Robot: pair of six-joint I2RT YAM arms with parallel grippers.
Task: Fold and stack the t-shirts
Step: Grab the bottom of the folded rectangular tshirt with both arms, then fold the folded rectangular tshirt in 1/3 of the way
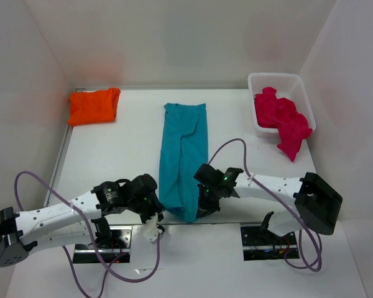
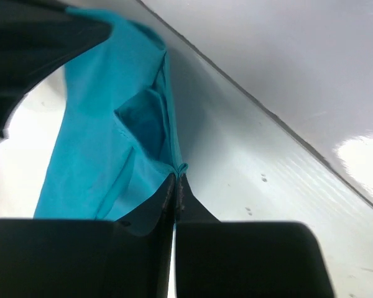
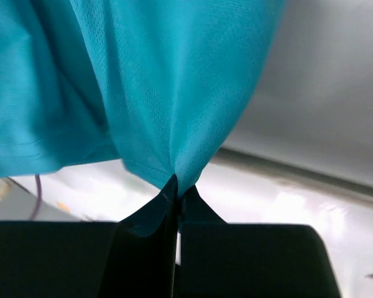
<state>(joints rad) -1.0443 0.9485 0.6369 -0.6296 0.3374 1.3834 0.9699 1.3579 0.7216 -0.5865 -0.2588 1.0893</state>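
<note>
Edge of teal t-shirt (image 1: 185,149) nearest the arms, pinched at both corners: left gripper (image 1: 159,214) clamped on the corner farther from white basket (image 1: 298,82), right gripper (image 1: 202,210) clamped on the nearer one. Narrow strip, flat, left of basket, long axis running straight away from both grippers. Forearms low, wrists angled inward. Probably next: carry that edge away along the strip, both arms in step.

The white table (image 1: 112,155) has three things on it. A folded orange shirt (image 1: 94,106) lies in the far left corner. A teal shirt (image 1: 184,155) lies in a long strip down the middle, reaching toward the near edge. A white basket (image 1: 275,76) sits in the far right corner, well apart from both shirts.
</note>
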